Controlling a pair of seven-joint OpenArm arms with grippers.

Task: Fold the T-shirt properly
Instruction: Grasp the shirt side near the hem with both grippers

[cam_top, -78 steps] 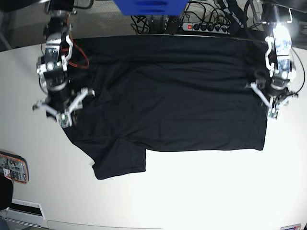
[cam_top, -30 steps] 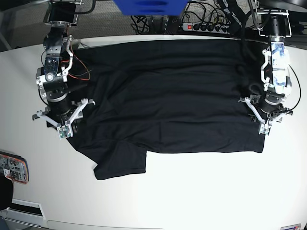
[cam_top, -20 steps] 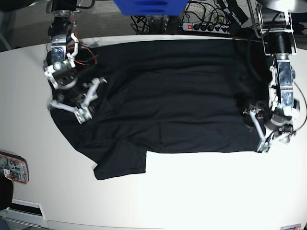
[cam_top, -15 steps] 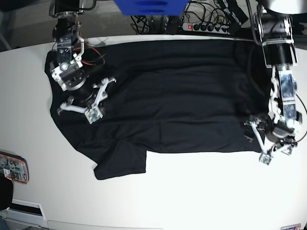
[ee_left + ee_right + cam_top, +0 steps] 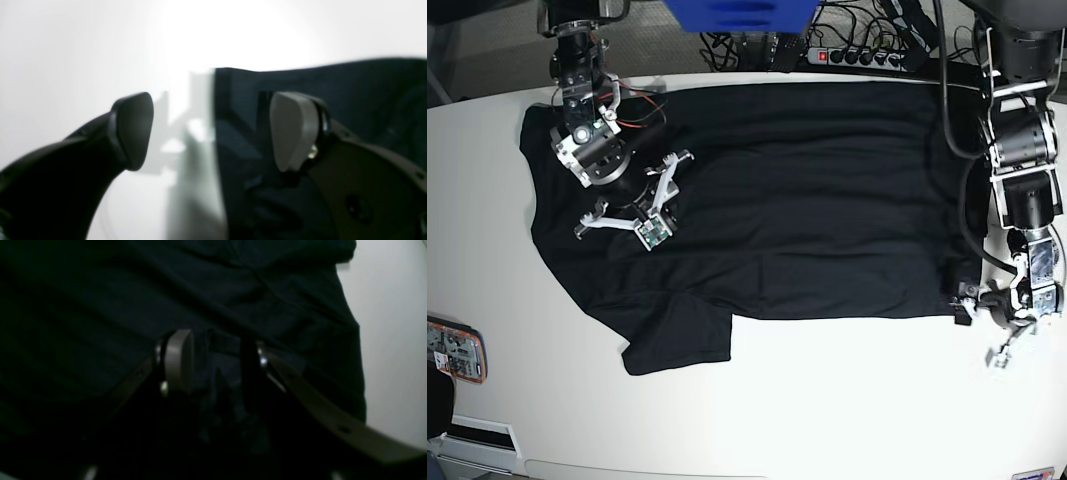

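Observation:
The black T-shirt [image 5: 807, 200] lies spread flat on the white table [image 5: 827, 400], with one sleeve sticking out at the near left. My left gripper [image 5: 984, 328] is at the shirt's near right corner. In the left wrist view it [image 5: 211, 130] stands wide open astride the hem: one finger [image 5: 133, 126] is over bare table, the other [image 5: 290, 130] over the cloth [image 5: 333, 80]. My right gripper [image 5: 632, 190] hovers over the shirt's far left part. In the right wrist view it [image 5: 215, 363] is open, with dark fabric [image 5: 100, 306] beneath the gap.
A power strip [image 5: 852, 55] and cables lie beyond the table's far edge, beside a blue object [image 5: 737, 15]. An orange-edged device [image 5: 452, 350] sits at the near left edge. Bare white table runs along the front of the shirt.
The left arm slid along the shirt's right edge toward the near corner, and its jaws opened wide. The right arm moved from the shirt's left edge inward and farther back over the cloth.

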